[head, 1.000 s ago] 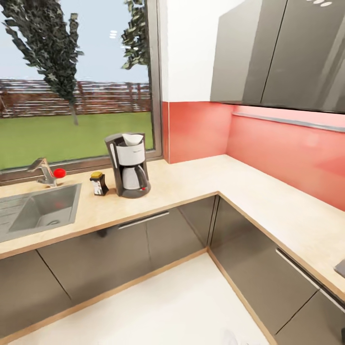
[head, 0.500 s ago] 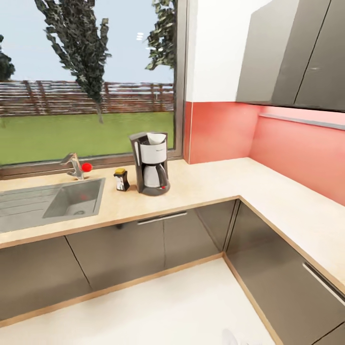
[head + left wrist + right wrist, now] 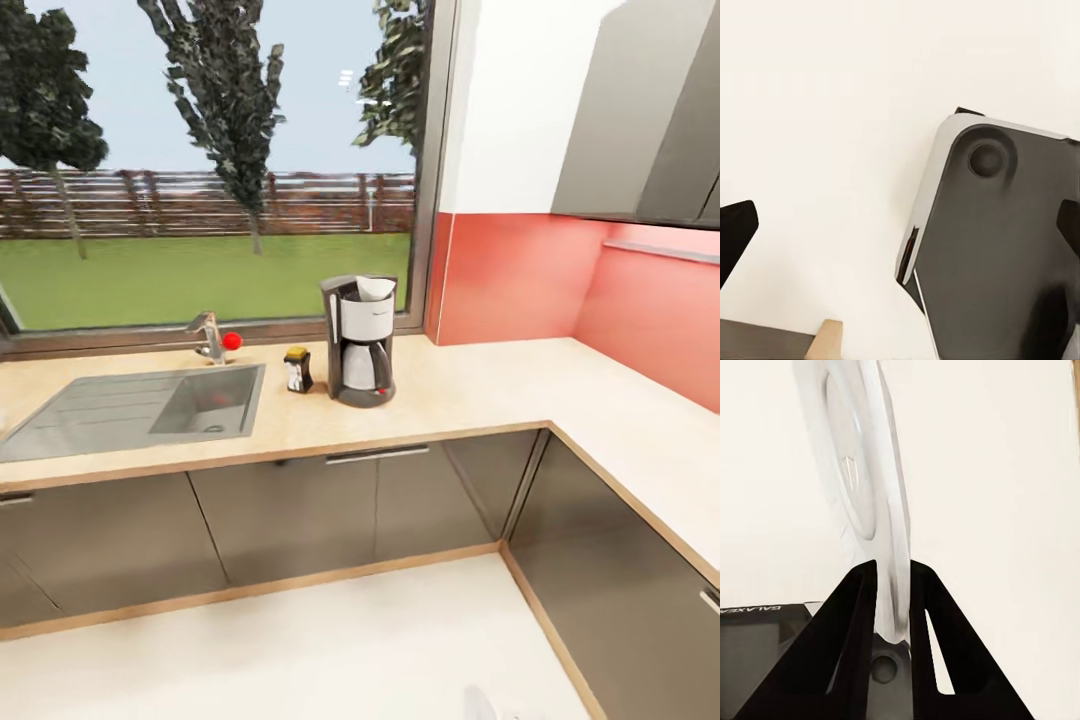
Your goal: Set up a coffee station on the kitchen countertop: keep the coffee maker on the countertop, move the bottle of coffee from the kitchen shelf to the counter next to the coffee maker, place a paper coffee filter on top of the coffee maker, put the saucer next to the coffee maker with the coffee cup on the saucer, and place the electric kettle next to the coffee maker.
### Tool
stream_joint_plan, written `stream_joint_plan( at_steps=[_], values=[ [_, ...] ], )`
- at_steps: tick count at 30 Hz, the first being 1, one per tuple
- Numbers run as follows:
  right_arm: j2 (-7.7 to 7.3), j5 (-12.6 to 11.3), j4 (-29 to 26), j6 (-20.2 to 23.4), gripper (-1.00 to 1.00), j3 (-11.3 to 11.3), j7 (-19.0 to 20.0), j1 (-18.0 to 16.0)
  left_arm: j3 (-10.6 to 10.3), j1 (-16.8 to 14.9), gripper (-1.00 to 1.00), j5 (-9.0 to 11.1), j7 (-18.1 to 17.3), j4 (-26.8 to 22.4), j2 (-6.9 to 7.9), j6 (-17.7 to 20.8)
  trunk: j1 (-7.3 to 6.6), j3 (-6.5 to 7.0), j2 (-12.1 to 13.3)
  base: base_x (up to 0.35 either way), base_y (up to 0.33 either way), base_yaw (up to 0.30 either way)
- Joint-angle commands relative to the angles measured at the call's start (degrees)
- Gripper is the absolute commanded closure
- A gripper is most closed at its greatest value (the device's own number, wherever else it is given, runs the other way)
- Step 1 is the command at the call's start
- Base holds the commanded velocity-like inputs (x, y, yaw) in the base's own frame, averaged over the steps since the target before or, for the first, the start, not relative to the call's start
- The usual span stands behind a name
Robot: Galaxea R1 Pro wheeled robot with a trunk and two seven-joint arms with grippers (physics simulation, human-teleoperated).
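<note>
The coffee maker (image 3: 360, 342) stands on the countertop (image 3: 470, 385) under the window, with a white paper coffee filter (image 3: 375, 289) sitting in its top. Just to its left stands the bottle of coffee (image 3: 297, 370), black with a yellow cap. In the right wrist view, my right gripper (image 3: 894, 571) is shut on the rim of the white saucer (image 3: 862, 480), which is held edge-on between the black fingers (image 3: 855, 622). In the left wrist view, my left gripper (image 3: 900, 225) is open with nothing between its fingertips, above pale floor and part of the robot's dark base (image 3: 997, 247).
A steel sink (image 3: 150, 402) with a faucet (image 3: 208, 336) and a red knob (image 3: 232, 341) lies left of the bottle. The countertop turns a corner and runs along the right wall (image 3: 640, 430), under grey wall cabinets (image 3: 650, 110). Pale floor (image 3: 300, 650) lies in front of the cabinet fronts.
The whole head view has shifted: the camera has turned left, so the coffee maker, bottle and sink sit further right in the picture. Nothing on the counter has moved.
</note>
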Motion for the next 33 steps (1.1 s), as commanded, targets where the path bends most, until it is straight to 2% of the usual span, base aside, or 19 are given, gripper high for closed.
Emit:
stream_joint_plan(
  at_steps=[1, 19, 33],
  values=[
    [0.02, 0.5, -0.1, 0.3, 1.00, -0.5, 0.1, 0.0, 0.0, 0.0, -1.00, 0.6, -0.3, -0.1, -0.01, 0.0, 0.03, -0.11, -0.1, 0.000, 0.000, 0.278],
    [0.02, 0.5, -0.2, 0.3, 1.00, -0.5, 0.1, 0.0, 0.0, 0.0, -1.00, 0.6, -0.3, -0.1, 0.03, 0.0, 0.03, -0.11, -0.1, 0.000, 0.000, 0.271],
    [-0.43, 0.7, -0.1, 0.3, 1.00, -0.5, 0.1, 0.0, 0.0, 0.0, -1.00, 0.6, -0.2, 0.0, 0.12, 0.0, 0.03, -0.11, -0.1, 0.000, 0.000, 0.028]
  ],
)
